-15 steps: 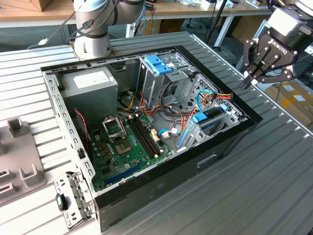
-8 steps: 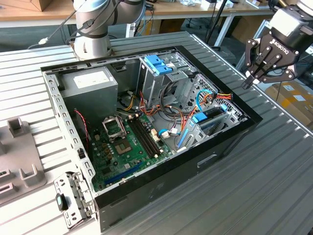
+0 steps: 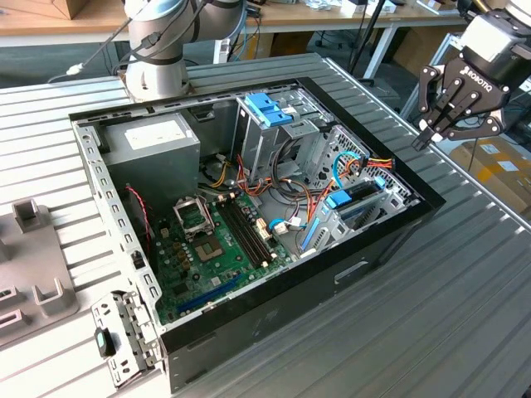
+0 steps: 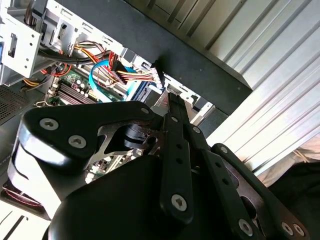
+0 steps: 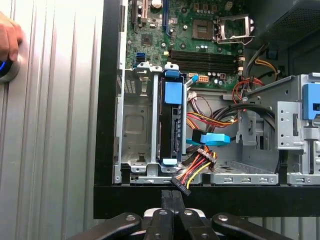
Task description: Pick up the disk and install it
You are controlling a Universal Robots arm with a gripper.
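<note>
Already the disk (image 5: 169, 125) sits in the drive bay of the open computer case (image 5: 107, 125), standing on edge in the slot beside an empty grey bay (image 5: 136, 125), its blue carrier tab (image 5: 173, 92) toward the motherboard (image 5: 200, 30). In the exterior view the same disk (image 3: 353, 199) shows as a dark slab with a blue end, lodged in the cage near the case's wall on the exterior view's right. A flat blue cable (image 5: 210, 139) and a bundle of red, yellow and black wires (image 5: 197, 167) lie just beside it, the wires ending in a black connector (image 5: 181, 186) near the case rim.

I hold nothing. My gripper (image 3: 437, 126) hangs above the ribbed metal table (image 3: 415, 315), outside the case on the exterior view's right, well apart from the disk. My fingers (image 5: 171, 200) are pressed together, their tips meeting with no gap, just over the black rim of the case in the first wrist view. In the second wrist view my gripper (image 4: 176, 107) points toward the same corner of the case.

A chunkier light-blue bracket (image 3: 270, 109) tops the tall grey cage (image 3: 261, 141) further inside. A person's hand (image 5: 9, 37) rests on a round blue-lit button at the table's edge.
</note>
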